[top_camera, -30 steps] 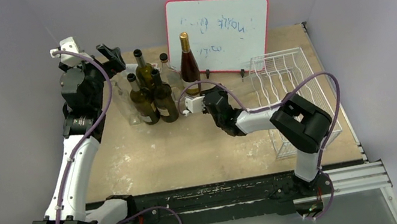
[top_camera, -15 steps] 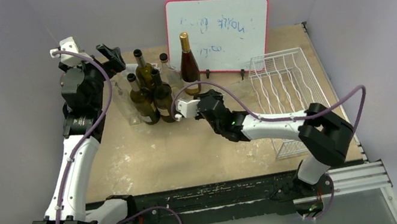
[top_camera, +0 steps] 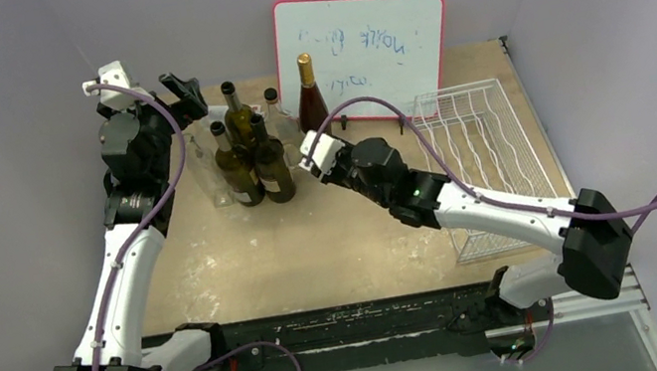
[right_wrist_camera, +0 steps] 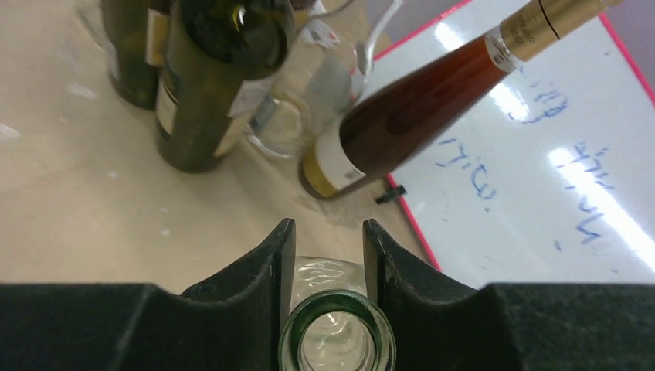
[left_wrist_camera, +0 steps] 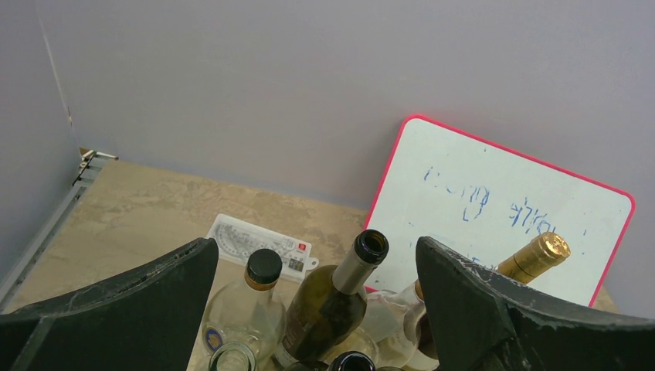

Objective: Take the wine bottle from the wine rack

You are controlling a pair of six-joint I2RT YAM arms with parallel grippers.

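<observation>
My right gripper [right_wrist_camera: 328, 247] is shut on the neck of a clear, green-tinted wine bottle [right_wrist_camera: 337, 340]; I look straight down into its open mouth. In the top view the right gripper [top_camera: 341, 163] sits in front of the standing bottles, left of the white wire wine rack [top_camera: 482, 134], and the held bottle is hidden under the wrist. The rack's cradles hold nothing. My left gripper [top_camera: 178, 95] is wide open and empty at the back left, above the bottle group; it also shows in the left wrist view [left_wrist_camera: 317, 309].
Standing bottles cluster at the back: a brown one with gold foil [top_camera: 311, 98], dark ones [top_camera: 237, 166] [top_camera: 271, 163] [top_camera: 238, 115] and a clear one [top_camera: 279, 118]. A red-framed whiteboard [top_camera: 363, 54] leans behind them. A white ruler [left_wrist_camera: 259, 243] lies on the table.
The right arm has stretched out, its elbow swinging down and to the right past the rack. The gripper stayed near the bottle group, rising and shifting slightly left. The left arm has not moved.
</observation>
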